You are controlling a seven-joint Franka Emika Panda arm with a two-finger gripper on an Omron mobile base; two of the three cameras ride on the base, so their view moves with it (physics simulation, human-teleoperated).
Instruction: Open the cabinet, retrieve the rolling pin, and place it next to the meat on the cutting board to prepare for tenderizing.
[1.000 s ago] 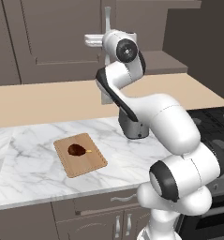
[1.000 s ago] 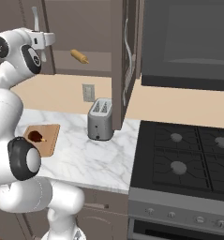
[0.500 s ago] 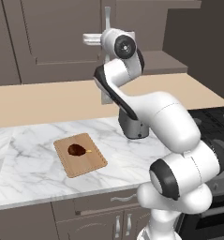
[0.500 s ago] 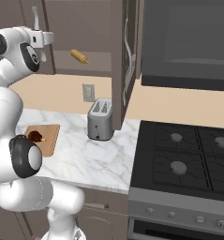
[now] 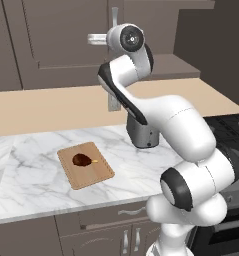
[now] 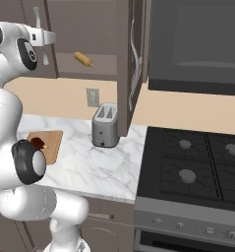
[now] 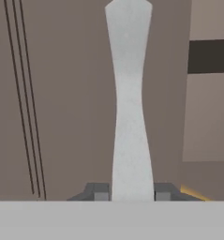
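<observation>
A: Marble counter (image 5: 36, 180) along the near wall, dark wall cabinet (image 5: 56, 45) above it. Where does the cabinet stand?

B: Its left door faces the room shut in the left base view; in the right base view the right door (image 6: 133, 64) is swung out edge-on, so the inner shelf shows. On that shelf lies the rolling pin (image 6: 83, 59), tilted, well right of the tool.

A: And the tool?

B: Tool (image 7: 131, 190) is closed on the long silver handle (image 7: 130, 108) of the left door; the hand view has a dark fingertip pressed to each side of it, and the handle runs up the middle of that view. In the left base view the tool (image 5: 111, 30) sits high at the handle, with the handle's lower end showing below the forearm.

A: Arm pose?

B: Reaching up and far from the base: the big elbow bulges over the right part of the counter, the forearm climbs leftward, and the wrist joint is level with the handle, hand pointing at the door.

A: Rest of the task's things?

B: Cutting board (image 5: 86, 165) lies flat on the counter, left of the toaster (image 6: 105, 125). Meat (image 5: 82, 160) rests on the board, bone stub pointing right. Stove (image 6: 197, 170) sits at the far right.
</observation>
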